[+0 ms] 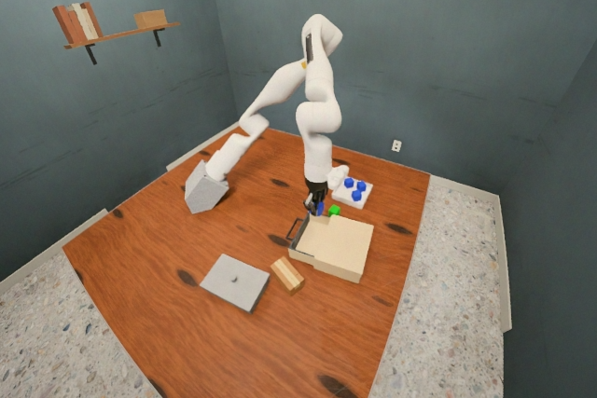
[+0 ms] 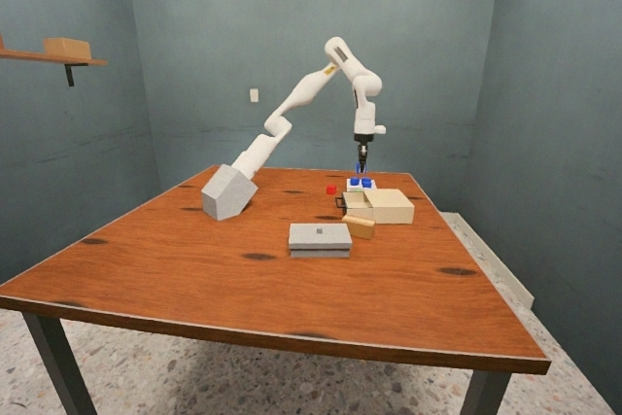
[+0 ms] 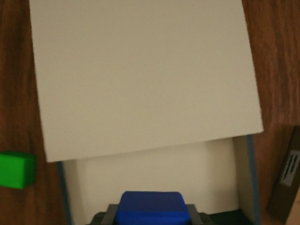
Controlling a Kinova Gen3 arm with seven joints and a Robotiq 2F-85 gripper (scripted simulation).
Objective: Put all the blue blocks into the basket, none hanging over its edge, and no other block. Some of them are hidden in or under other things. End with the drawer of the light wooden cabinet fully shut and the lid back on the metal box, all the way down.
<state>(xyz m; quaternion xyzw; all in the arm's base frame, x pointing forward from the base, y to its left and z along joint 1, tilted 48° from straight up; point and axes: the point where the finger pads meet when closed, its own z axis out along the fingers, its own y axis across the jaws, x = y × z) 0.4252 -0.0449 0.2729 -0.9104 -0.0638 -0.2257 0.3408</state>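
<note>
My gripper (image 1: 315, 207) (image 2: 362, 168) (image 3: 152, 214) is shut on a blue block, held in the air beyond the cabinet's far side in the top view. The white basket (image 1: 345, 200) (image 2: 350, 187) bears three blue blocks, one of them at its front (image 1: 356, 195). The light wooden cabinet (image 1: 347, 246) (image 2: 392, 205) (image 3: 145, 80) has its drawer (image 1: 311, 234) (image 3: 155, 178) pulled out; the visible part of its floor is bare. The metal box (image 2: 319, 253) has its grey lid (image 1: 226, 280) (image 2: 306, 236) on top. What is inside the box is hidden.
A green block (image 1: 334, 211) (image 3: 16, 170) lies beside the cabinet, towards the basket. A red block (image 2: 330, 190) lies left of the basket in the exterior view. A striped wooden block (image 1: 287, 275) (image 2: 359, 227) lies between lid and cabinet. The drawer handle (image 1: 290, 230) juts out.
</note>
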